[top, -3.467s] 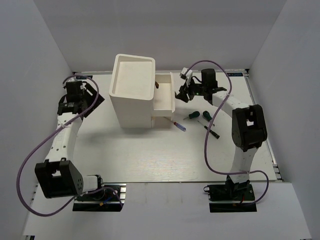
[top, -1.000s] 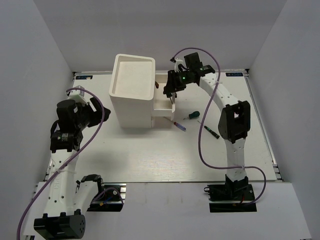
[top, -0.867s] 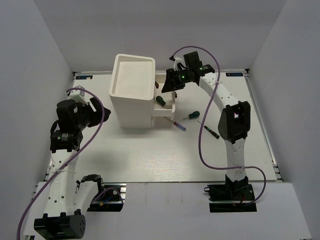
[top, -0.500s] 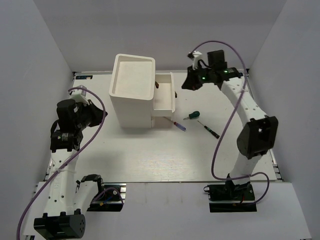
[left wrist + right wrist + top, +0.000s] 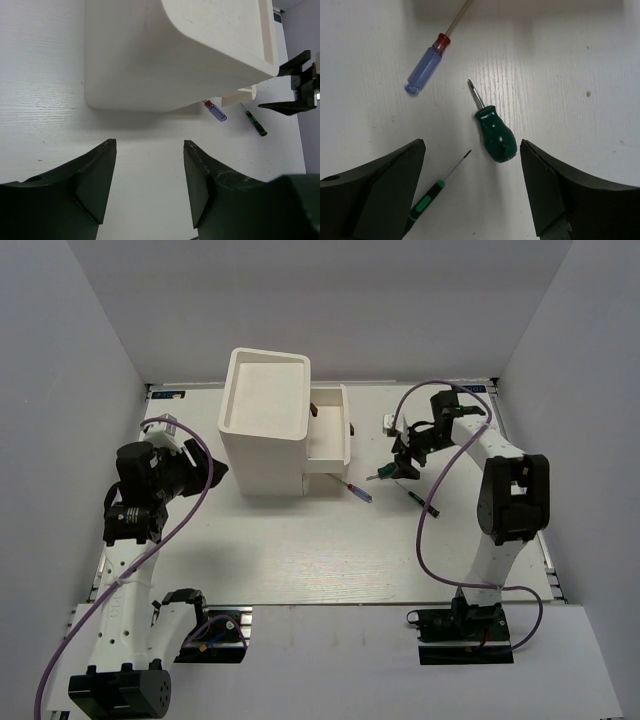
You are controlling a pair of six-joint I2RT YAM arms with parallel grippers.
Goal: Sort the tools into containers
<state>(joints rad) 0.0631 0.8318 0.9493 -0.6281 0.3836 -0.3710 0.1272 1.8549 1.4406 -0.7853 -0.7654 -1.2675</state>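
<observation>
The tall white box (image 5: 264, 425) stands mid-table with a drawer (image 5: 330, 438) pulled out on its right side. Right of it, three screwdrivers lie on the table: a stubby green one (image 5: 496, 136) (image 5: 384, 472), a blue-handled one (image 5: 424, 70) (image 5: 359, 491) (image 5: 215, 111) and a thin black-and-green one (image 5: 426, 201) (image 5: 423, 503) (image 5: 256, 125). My right gripper (image 5: 472, 145) (image 5: 405, 454) hovers open just above the stubby green screwdriver, which lies between its fingers. My left gripper (image 5: 149, 142) (image 5: 212, 472) is open and holds nothing, left of the box (image 5: 170, 50).
A small dark brown item (image 5: 313, 409) shows at the drawer's back corner. A dark knob (image 5: 352, 427) sits on the drawer front. Grey walls close in the white table (image 5: 300, 550) on three sides.
My right arm has swung from the back right down to the screwdrivers beside the drawer. My left gripper has edged a little toward the box.
</observation>
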